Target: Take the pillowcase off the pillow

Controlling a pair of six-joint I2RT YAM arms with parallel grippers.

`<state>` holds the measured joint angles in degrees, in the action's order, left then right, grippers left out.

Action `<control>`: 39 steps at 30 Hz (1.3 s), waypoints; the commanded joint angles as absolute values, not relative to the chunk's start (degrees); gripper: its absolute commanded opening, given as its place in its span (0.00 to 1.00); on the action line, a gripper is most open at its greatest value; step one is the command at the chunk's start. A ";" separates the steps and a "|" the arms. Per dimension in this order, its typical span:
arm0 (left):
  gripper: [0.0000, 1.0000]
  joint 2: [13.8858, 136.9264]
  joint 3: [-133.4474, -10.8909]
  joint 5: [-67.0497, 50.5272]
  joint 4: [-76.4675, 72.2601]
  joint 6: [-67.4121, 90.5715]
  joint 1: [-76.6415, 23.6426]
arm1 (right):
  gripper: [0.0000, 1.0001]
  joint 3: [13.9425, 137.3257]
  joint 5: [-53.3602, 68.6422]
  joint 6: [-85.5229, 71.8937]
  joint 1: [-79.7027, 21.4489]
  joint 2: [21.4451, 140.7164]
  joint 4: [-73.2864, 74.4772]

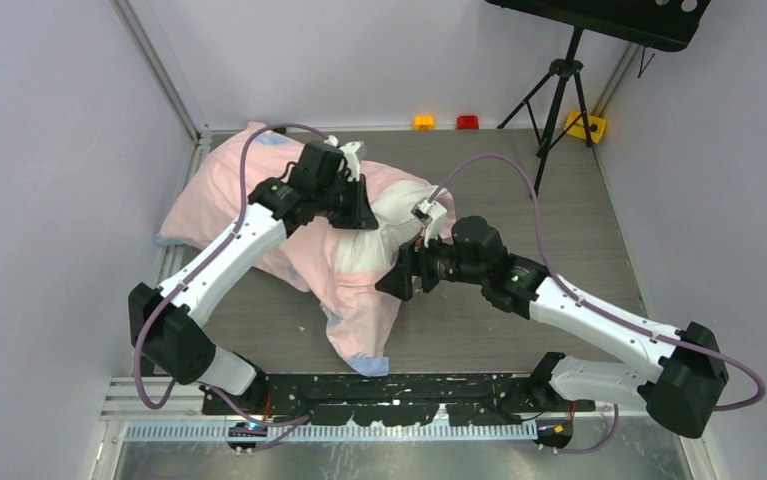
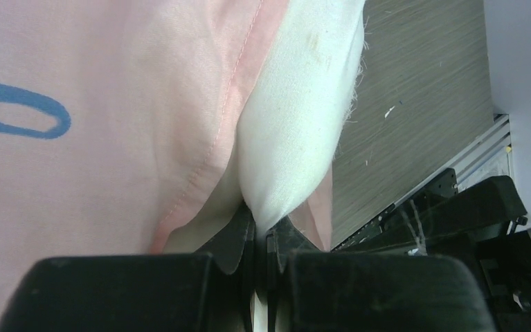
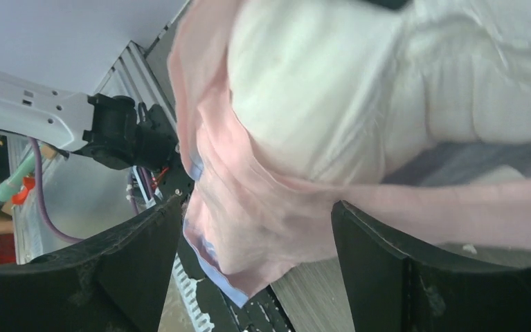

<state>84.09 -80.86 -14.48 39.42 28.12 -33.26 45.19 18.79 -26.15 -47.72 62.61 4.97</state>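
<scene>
Closest to the lens, your left fingers (image 2: 237,238) are clamped on a fold of the white pillow (image 1: 384,238), evidently anchoring it where it pokes from the pink pillowcase (image 1: 209,195). That cover lies left of centre, most of the pillow inside it. Your right fingers (image 3: 134,259) stand spread wide astride the bunched pink hem, gripping nothing; I judge them placed to draw it off. Grey wood-grain tabletop (image 1: 569,210) beneath; pale walls (image 1: 49,150) around; tripod (image 1: 557,100) at far right.
</scene>
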 commanded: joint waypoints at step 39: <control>0.00 92.28 -109.66 -10.44 43.42 33.45 -30.67 | 0.40 28.49 9.62 -33.03 -58.79 68.60 -14.42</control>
